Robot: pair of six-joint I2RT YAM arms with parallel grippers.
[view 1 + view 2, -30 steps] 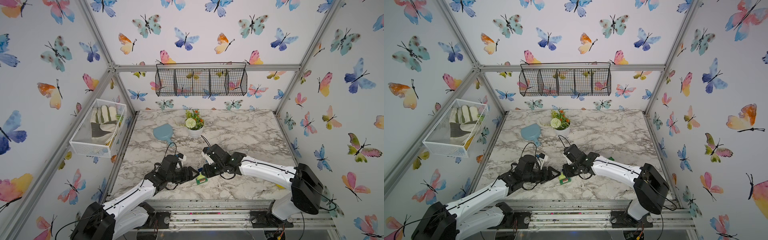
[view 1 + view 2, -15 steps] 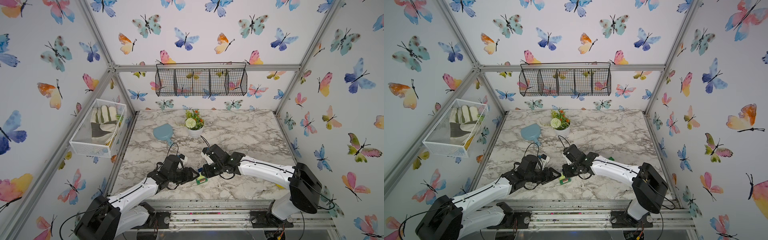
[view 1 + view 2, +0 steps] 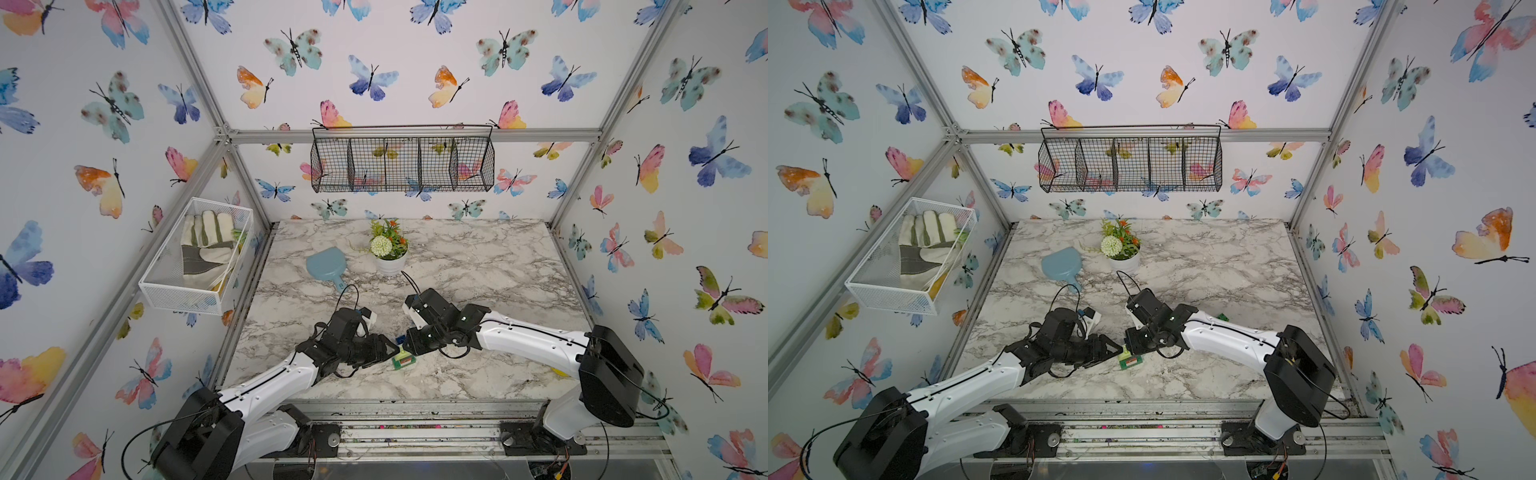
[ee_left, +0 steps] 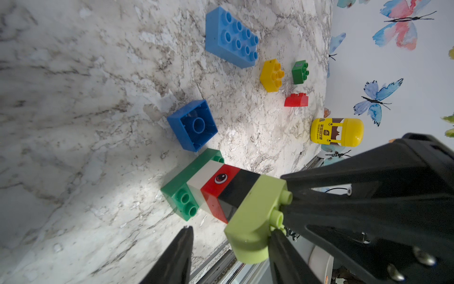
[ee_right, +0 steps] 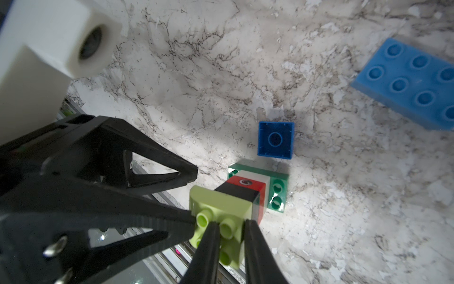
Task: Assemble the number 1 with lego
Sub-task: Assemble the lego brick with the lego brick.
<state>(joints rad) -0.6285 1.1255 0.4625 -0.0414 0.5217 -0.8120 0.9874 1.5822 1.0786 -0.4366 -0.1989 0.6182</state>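
My right fingers (image 5: 207, 246) are closed on a stud of the lime brick (image 5: 221, 204) topping the stack (image 3: 404, 360). My left fingers (image 4: 177, 258) stand open around that brick, one touching it. The stack stands on the worktop (image 3: 478, 257), near the middle of its front edge.

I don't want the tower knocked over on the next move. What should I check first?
1. Right gripper grip on the lime brick: ok, shut on one top stud.
2. Left gripper steadying the tower: not ok, open, only one finger against the lime brick.
3. Lime brick seated on the black brick: ok, no gap shows.
4. Green base flat on the table: ok, as far as it shows.
5. Room around the base: ok, the upturned blue brick lies close but apart.
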